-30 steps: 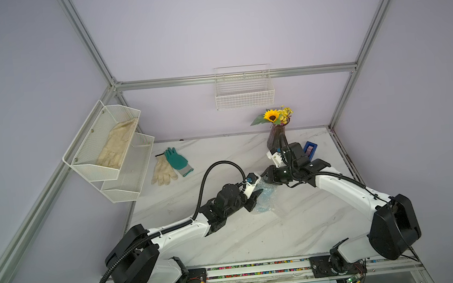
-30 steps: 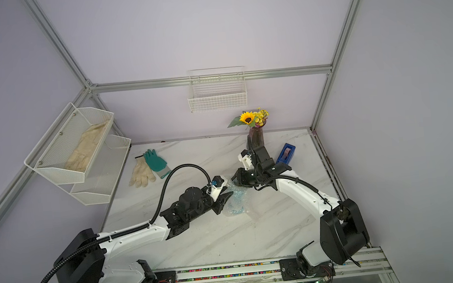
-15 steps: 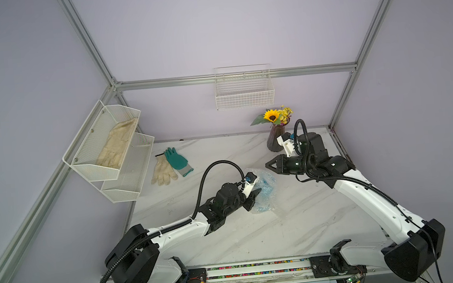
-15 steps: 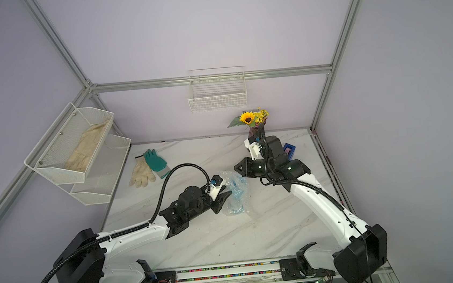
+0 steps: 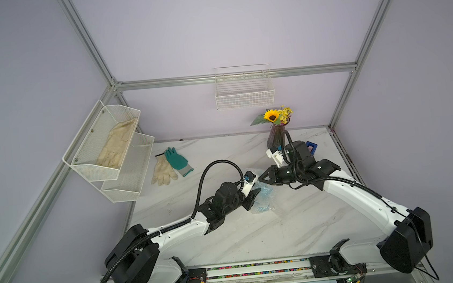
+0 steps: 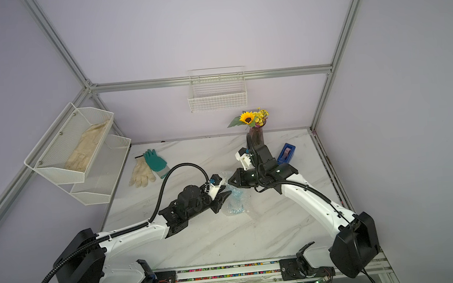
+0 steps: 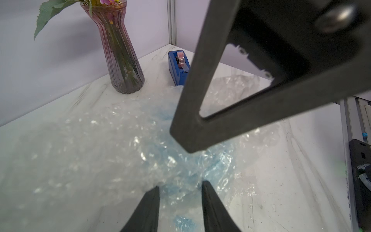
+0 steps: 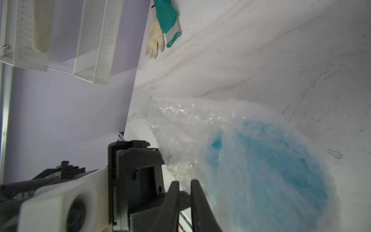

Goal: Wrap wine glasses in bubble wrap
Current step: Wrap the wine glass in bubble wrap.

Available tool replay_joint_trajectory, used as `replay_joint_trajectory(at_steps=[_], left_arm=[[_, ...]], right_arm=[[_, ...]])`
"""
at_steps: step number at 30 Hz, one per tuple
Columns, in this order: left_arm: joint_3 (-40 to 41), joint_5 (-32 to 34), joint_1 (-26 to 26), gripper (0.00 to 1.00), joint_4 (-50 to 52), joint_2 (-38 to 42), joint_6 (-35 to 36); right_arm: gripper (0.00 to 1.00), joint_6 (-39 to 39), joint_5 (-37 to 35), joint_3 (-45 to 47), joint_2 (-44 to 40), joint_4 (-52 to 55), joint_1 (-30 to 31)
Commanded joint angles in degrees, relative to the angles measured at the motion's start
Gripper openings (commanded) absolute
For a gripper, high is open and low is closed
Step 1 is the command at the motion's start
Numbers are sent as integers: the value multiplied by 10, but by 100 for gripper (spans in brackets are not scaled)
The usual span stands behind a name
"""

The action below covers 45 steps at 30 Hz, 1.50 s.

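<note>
- left gripper (image 7: 179, 183): bottom centre of the left wrist view, fingers clamped on the bubble wrap (image 7: 90, 140). Blue shows through between them, so I judge it pins the goblet (image 8: 271, 160) through the film.
- Goblet: under the wrap mid-table (image 5: 256, 234), centre of both top views, between the two grippers.
- right gripper (image 8: 183, 181): jaws nearly together with a thin gap, right at the wrap's edge. Can't tell if any film is pinched.
- Risk: if no film is caught, the flap springs open. Nothing tapes it down.
- Risk: the left hold goes through slippery film, so a tug from the right arm could slide the goblet out of the bundle.
- Risk: both sets of fingertips sit very close, so a tuck move could knock them together.
- Risk: the loose sheet ends well short of the blue tape dispenser (image 7: 177, 66), near the purple vase (image 7: 120, 60), upper centre of the left wrist view. Dragging it backward could nudge either.
- Hidden: stem, foot and goblet orientation, and how far the wrap goes round. A right finger blocks the upper right of the left wrist view, and in the right wrist view the wrap blurs the goblet.
- Far: gloves (image 5: 170, 166), left of centre, not in play.
</note>
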State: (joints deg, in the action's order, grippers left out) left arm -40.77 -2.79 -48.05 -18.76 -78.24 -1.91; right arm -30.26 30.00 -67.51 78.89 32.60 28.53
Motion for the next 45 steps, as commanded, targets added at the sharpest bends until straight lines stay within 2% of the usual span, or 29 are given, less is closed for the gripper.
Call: replay_joint_trajectory(at_steps=[1,8,13,18,20,22,29,32,36,42,45], left_arm=[[-30,-12,2,36,-16,4,-5],[-31,-11,5,36,-12,0,-1],[-33,-12,7,36,-8,1,2],[-29,-13,9,38,0,21,7],[-25,-13,10,41,2,33,8],[-25,-10,13,46,10,46,9],[-24,-25,41,47,11,67,-12],[-35,-44,53,47,5,54,-20],[-63,-65,60,45,12,28,-29],[-105,-97,60,43,35,-9,-31],[-120,-91,61,42,53,-22,-29]], right_arm=[[17,24,-37,-35,36,-1,13],[11,52,-127,-72,83,79,33],[8,52,-184,-75,85,126,46],[2,45,-213,-68,94,158,51],[2,42,-220,-63,101,166,54],[2,41,-219,-54,108,168,55],[2,36,-178,-19,124,132,55],[3,38,-157,-18,119,120,55],[12,41,-141,-31,113,111,55],[14,49,-126,-67,119,119,47],[16,53,-112,-81,112,121,37]])
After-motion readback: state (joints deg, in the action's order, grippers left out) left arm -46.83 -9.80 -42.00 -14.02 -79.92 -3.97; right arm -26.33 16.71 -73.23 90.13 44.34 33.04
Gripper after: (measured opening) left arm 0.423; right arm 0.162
